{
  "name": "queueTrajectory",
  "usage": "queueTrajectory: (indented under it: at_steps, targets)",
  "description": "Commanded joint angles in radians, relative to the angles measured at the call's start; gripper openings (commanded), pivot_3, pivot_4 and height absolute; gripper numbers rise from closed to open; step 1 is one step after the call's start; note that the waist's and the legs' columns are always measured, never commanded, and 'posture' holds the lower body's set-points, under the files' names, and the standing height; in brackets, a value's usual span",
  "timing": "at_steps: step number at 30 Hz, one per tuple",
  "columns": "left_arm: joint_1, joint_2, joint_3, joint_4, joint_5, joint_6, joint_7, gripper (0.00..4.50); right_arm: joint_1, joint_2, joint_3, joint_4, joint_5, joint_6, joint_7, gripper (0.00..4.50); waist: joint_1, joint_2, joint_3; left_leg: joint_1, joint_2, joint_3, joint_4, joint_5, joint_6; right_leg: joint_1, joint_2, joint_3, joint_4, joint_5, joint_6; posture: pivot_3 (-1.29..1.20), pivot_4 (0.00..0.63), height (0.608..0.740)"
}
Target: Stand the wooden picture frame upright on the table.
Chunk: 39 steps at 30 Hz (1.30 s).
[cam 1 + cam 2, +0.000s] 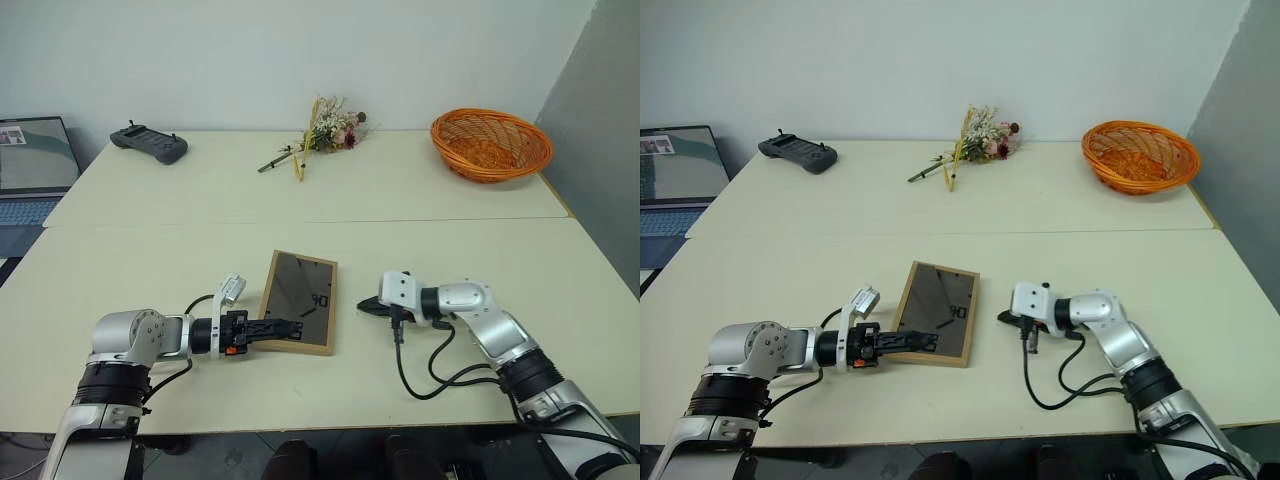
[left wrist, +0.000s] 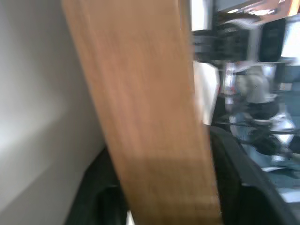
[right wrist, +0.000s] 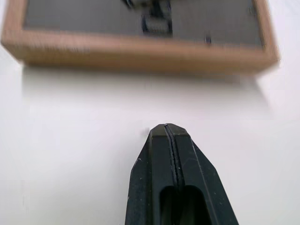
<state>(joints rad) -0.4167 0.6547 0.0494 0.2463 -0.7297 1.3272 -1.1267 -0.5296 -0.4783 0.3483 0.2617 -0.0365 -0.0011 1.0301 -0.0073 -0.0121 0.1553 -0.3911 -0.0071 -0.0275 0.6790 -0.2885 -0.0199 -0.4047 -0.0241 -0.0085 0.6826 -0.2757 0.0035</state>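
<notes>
While one table [image 1: 560,270] carries one wooden picture frame [image 1: 300,300] lying flat, the left gripper's [image 1: 285,326] jaws pinch its near edge; the right wrist view shows the right gripper [image 3: 168,133] pressed together, just short of the frame
</notes>
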Motion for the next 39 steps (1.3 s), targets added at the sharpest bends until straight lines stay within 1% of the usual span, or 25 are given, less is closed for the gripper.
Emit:
queueTrajectory:
  at_steps: [1,2,3,6,7,10,12,13,16,20,21,22,23,25,27,29,31,32,34,36,39]
  targets:
    - [-0.007,-0.007,0.047,-0.046,-0.029,0.030,0.055,1.30,-0.024,-0.047,-0.073,-0.035,0.045,-0.030,0.024,0.00,0.001,0.000,0.000,0.000,0.000,0.000,0.000,0.000,0.000,0.000,0.000,0.000,0.000,0.000,0.000,0.00,0.150,0.740]
    - [-0.017,-0.021,0.064,-0.057,-0.027,0.031,0.092,1.21,-0.030,-0.052,-0.089,-0.041,0.059,-0.021,0.022,0.00,0.000,0.000,0.000,0.000,0.000,0.000,0.000,0.000,0.000,0.000,0.000,0.000,0.000,0.000,0.000,0.00,0.150,0.740]
    - [-0.041,-0.049,0.105,-0.074,-0.052,0.071,0.133,1.21,-0.036,-0.055,-0.108,-0.050,0.071,-0.019,0.015,0.00,0.000,0.000,0.000,0.000,0.000,0.000,0.000,0.000,0.000,0.000,0.000,0.000,0.000,0.000,0.000,0.00,0.150,0.740]
    - [-0.107,-0.148,0.242,-0.162,-0.152,0.231,0.230,1.21,-0.047,-0.061,-0.162,-0.074,0.104,-0.057,-0.001,0.41,0.005,-0.003,0.002,-0.001,0.000,-0.001,0.000,0.000,0.000,0.000,0.000,-0.001,0.000,0.000,0.000,0.00,0.150,0.740]
    - [-0.119,-0.177,0.275,-0.181,-0.191,0.264,0.267,1.21,-0.048,-0.065,-0.175,-0.076,0.108,-0.087,-0.005,0.64,0.005,-0.004,0.003,-0.002,0.000,-0.001,0.001,0.000,0.000,-0.001,0.000,-0.001,0.000,0.000,0.000,0.00,0.150,0.740]
    - [-0.123,-0.230,0.320,-0.222,-0.366,0.287,0.396,1.21,-0.059,-0.087,-0.188,-0.029,0.072,-0.285,-0.025,1.50,0.003,-0.005,0.003,-0.004,0.000,-0.001,0.002,0.000,-0.001,-0.001,0.000,-0.001,-0.001,0.000,0.000,0.00,0.150,0.740]
    - [-0.114,-0.255,0.334,-0.245,-0.466,0.287,0.482,1.21,-0.075,-0.078,-0.209,0.009,0.103,-0.310,-0.025,1.91,0.000,-0.005,0.003,-0.003,0.001,-0.001,0.001,0.002,-0.004,-0.001,0.000,0.000,-0.001,0.000,0.000,0.00,0.150,0.740]
    - [-0.107,-0.264,0.338,-0.254,-0.506,0.287,0.520,1.21,-0.087,-0.066,-0.226,0.020,0.130,-0.286,-0.030,2.10,-0.001,-0.005,0.003,-0.003,0.001,-0.001,0.001,0.002,-0.004,-0.001,0.000,-0.001,-0.001,0.000,0.000,0.00,0.150,0.740]
    - [-0.075,-0.279,0.351,-0.275,-0.595,0.287,0.631,1.21,-0.128,-0.056,-0.259,0.017,0.223,-0.137,0.007,2.86,-0.010,-0.005,0.003,-0.003,0.001,0.000,0.001,0.002,-0.004,-0.001,0.000,0.000,-0.001,0.000,0.000,0.00,0.150,0.740]
    - [-0.027,-0.285,0.370,-0.295,-0.659,0.285,0.727,1.21,-0.163,-0.110,-0.288,-0.013,0.334,0.089,0.104,3.69,-0.014,-0.005,0.003,-0.002,0.001,-0.001,0.001,0.002,-0.004,-0.001,0.000,0.000,0.000,0.000,0.000,0.00,0.150,0.740]
    - [-0.015,-0.281,0.373,-0.302,-0.670,0.280,0.741,1.21,-0.165,-0.131,-0.293,-0.027,0.363,0.151,0.135,4.06,-0.014,-0.005,0.003,-0.003,0.001,-0.001,0.001,0.002,-0.004,-0.001,0.000,0.000,-0.001,0.000,0.000,0.00,0.150,0.740]
    - [-0.004,-0.277,0.376,-0.303,-0.684,0.273,0.757,1.21,-0.168,-0.149,-0.296,-0.047,0.394,0.214,0.159,4.26,-0.012,-0.005,0.003,-0.003,0.001,-0.001,0.001,0.002,-0.004,-0.001,0.000,-0.001,-0.001,0.000,0.000,0.00,0.150,0.740]
    - [0.005,-0.270,0.378,-0.305,-0.691,0.266,0.764,1.21,-0.175,-0.169,-0.300,-0.074,0.438,0.311,0.181,4.45,-0.010,-0.005,0.003,-0.003,0.001,-0.001,0.001,0.002,-0.004,-0.001,0.000,-0.001,-0.002,0.000,0.000,0.00,0.150,0.740]
    - [0.022,-0.250,0.368,-0.319,-0.685,0.253,0.765,1.21,-0.193,-0.197,-0.302,-0.128,0.513,0.494,0.198,4.45,-0.008,-0.005,0.003,-0.003,0.001,-0.001,0.001,0.001,-0.002,-0.001,-0.001,-0.001,-0.002,0.000,0.000,0.00,0.150,0.740]
    - [0.031,-0.243,0.359,-0.319,-0.673,0.226,0.764,1.21,-0.227,-0.214,-0.300,-0.202,0.630,0.747,0.194,4.45,-0.006,-0.004,0.003,-0.003,0.001,-0.001,0.001,0.001,-0.001,-0.001,-0.001,-0.001,-0.002,0.000,0.000,0.00,0.150,0.740]
    - [0.031,-0.233,0.332,-0.327,-0.645,0.200,0.741,1.21,-0.263,-0.168,-0.329,-0.254,0.749,0.946,0.125,4.45,-0.007,-0.005,0.003,-0.003,0.001,-0.001,0.000,0.000,-0.001,-0.001,-0.001,-0.001,-0.001,0.000,0.000,0.00,0.150,0.740]
    - [0.027,-0.232,0.307,-0.322,-0.622,0.178,0.724,1.21,-0.284,-0.087,-0.363,-0.288,0.814,1.050,0.021,4.45,-0.009,-0.004,0.003,-0.003,0.001,-0.002,0.000,0.000,-0.001,-0.001,-0.001,-0.001,-0.001,0.000,0.000,0.00,0.150,0.740]
    - [0.027,-0.226,0.289,-0.326,-0.605,0.165,0.709,1.21,-0.288,-0.052,-0.369,-0.304,0.834,1.088,-0.018,4.45,-0.009,-0.004,0.003,-0.002,0.001,-0.002,0.000,0.001,-0.001,-0.001,-0.001,-0.001,-0.001,0.000,0.000,0.00,0.150,0.740]
    - [0.026,-0.218,0.255,-0.333,-0.578,0.140,0.681,1.21,-0.283,0.000,-0.344,-0.339,0.810,1.079,-0.074,4.45,-0.008,-0.004,0.003,-0.003,0.001,-0.002,0.000,0.001,-0.002,-0.001,-0.001,-0.001,-0.001,0.000,0.000,0.00,0.150,0.740]
    - [0.019,-0.214,0.230,-0.334,-0.560,0.119,0.658,1.21,-0.281,0.041,-0.285,-0.338,0.728,1.009,-0.128,4.45,-0.004,-0.004,0.003,-0.004,0.000,-0.002,0.000,0.001,-0.002,-0.002,-0.001,-0.001,-0.002,0.000,0.000,0.00,0.150,0.740]
    - [0.014,-0.211,0.210,-0.332,-0.546,0.100,0.637,1.21,-0.271,0.059,-0.207,-0.324,0.639,0.921,-0.137,4.45,0.004,-0.004,0.003,-0.004,-0.001,-0.001,0.000,0.001,-0.002,-0.002,-0.002,-0.001,-0.002,0.000,0.000,0.00,0.150,0.740]
